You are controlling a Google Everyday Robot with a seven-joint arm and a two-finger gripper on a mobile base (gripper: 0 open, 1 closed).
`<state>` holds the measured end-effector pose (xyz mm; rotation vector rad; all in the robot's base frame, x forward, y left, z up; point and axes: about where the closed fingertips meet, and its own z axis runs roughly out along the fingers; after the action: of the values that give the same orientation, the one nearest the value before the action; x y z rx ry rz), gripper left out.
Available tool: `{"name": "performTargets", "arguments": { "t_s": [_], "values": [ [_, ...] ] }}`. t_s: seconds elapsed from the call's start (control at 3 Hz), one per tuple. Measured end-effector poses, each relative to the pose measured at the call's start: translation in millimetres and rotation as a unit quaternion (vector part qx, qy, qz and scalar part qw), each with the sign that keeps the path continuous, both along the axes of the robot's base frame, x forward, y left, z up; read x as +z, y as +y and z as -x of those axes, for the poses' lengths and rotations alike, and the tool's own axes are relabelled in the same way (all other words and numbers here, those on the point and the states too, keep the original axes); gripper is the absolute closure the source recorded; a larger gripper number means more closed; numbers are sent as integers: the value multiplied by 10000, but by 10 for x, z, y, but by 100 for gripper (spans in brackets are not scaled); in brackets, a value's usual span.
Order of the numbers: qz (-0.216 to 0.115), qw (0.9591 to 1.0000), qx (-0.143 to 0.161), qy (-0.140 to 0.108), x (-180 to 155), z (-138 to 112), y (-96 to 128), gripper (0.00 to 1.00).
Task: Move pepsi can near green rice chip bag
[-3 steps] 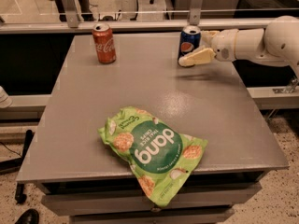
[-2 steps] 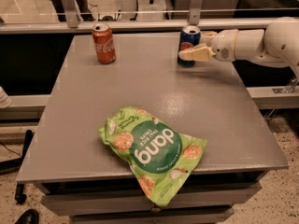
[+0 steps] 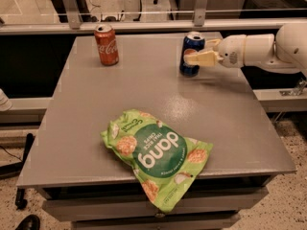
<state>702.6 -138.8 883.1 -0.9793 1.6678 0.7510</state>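
The pepsi can [image 3: 191, 56], dark blue with a silver top, stands upright at the back right of the grey table [image 3: 96, 114]. My gripper [image 3: 205, 51] comes in from the right on a white arm and is right at the can, at about its mid height. The green rice chip bag [image 3: 156, 155], light green with a dark "dang" circle, lies flat at the table's front middle, one corner hanging over the front edge. The can is far from the bag.
A red Coca-Cola can [image 3: 106, 44] stands upright at the back left of the table. A metal rail [image 3: 144, 27] and glass panels run behind the table. The floor shows on both sides.
My gripper has moved left against the pepsi can. The can has moved a little toward the front; the bag and the red can stay where they were.
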Motion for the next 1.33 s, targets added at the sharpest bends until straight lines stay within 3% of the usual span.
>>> {"name": "performTargets", "arguments": {
  "t_s": [0.33,0.67,1.33],
  "values": [
    [-125,9987,387,321,19,379,28,100],
    [-169,9946,789,653,-10,821,-28,100],
    [-141,9872,1146,1098,-87,1566,-273,100]
  ]
}}
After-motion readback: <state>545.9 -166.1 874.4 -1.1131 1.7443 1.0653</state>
